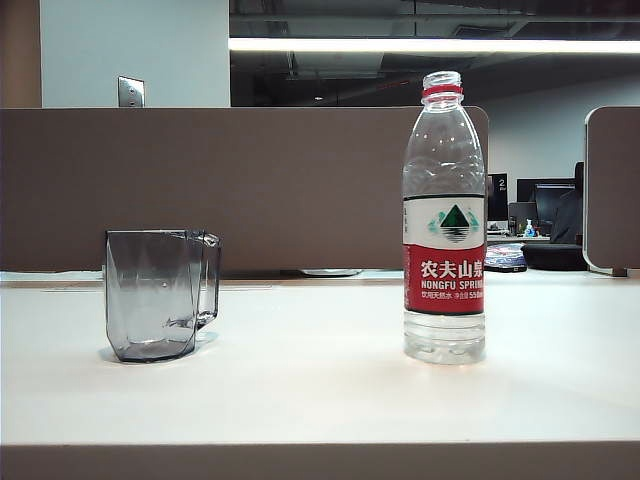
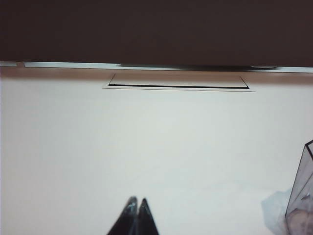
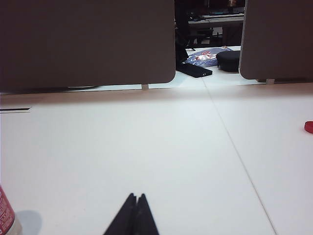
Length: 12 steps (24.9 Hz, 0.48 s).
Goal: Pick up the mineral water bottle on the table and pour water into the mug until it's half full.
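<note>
The mineral water bottle [image 1: 444,220] stands upright on the right half of the white table [image 1: 320,400], uncapped, with a red neck ring and clear water in it. The smoky grey faceted mug [image 1: 160,293] stands to its left with its handle toward the bottle; it looks empty. Neither gripper shows in the exterior view. In the left wrist view my left gripper [image 2: 137,201] is shut and holds nothing, with an edge of the mug [image 2: 302,196] off to one side. My right gripper [image 3: 135,197] is shut and empty too, and a sliver of the bottle [image 3: 6,215] shows at the frame's corner.
A brown partition [image 1: 240,185] runs along the table's far edge, with a gap and a second panel [image 1: 612,190] at the right. A cable slot [image 2: 178,82] lies in the tabletop near the partition. A small red cap [image 3: 308,127] rests on the table at the far right of the right wrist view.
</note>
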### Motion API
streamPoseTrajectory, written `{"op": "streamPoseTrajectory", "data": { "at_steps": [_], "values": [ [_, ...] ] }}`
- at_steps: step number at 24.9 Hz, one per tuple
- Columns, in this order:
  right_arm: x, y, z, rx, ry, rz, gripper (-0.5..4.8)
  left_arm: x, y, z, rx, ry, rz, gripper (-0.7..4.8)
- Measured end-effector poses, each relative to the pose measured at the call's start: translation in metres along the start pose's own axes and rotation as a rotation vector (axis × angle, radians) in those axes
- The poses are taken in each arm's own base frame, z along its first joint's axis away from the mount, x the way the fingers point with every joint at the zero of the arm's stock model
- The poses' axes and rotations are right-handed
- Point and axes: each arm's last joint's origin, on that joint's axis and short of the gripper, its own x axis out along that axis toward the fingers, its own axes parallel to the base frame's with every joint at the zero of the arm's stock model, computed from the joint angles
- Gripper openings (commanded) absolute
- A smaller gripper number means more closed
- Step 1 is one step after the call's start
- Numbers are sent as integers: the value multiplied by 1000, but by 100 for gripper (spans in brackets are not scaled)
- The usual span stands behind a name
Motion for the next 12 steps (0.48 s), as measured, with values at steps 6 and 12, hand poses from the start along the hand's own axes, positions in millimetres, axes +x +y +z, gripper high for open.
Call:
{"op": "streamPoseTrajectory", "data": {
  "at_steps": [6, 12],
  "values": [
    [0, 0, 0, 0, 0, 0, -6, 0, 0, 0, 0, 0, 0, -5],
    [0, 1, 0, 38, 1, 18, -6, 0, -1, 0, 0, 0, -5, -5]
  ]
}}
